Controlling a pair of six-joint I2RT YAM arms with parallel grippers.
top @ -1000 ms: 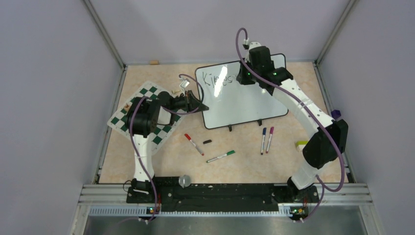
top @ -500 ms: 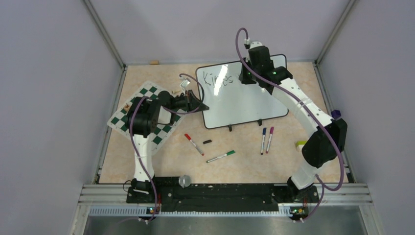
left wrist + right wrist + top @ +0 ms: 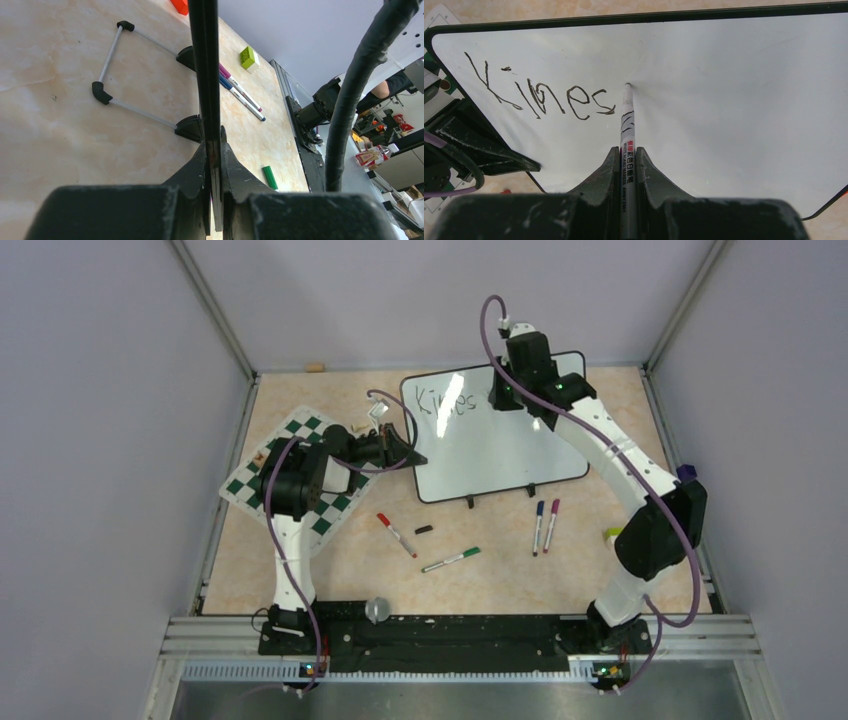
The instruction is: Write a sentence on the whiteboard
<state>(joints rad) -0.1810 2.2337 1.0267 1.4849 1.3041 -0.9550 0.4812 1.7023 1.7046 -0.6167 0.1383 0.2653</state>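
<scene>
Your right gripper point(image 3: 626, 154) pinches a marker point(image 3: 626, 117), its tip on the whiteboard point(image 3: 734, 100) just right of the sentence point(image 3: 544, 95), "Kines". Your left gripper point(image 3: 214, 152) pinches the whiteboard's left edge.

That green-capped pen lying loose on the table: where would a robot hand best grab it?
Take the green marker around the middle of its white barrel, coming straight down from above with the jaws across its narrow width. It lies flat and slanted on the table, with bare surface along both long sides, so the wrist would likely need turning to match the slant.
</scene>
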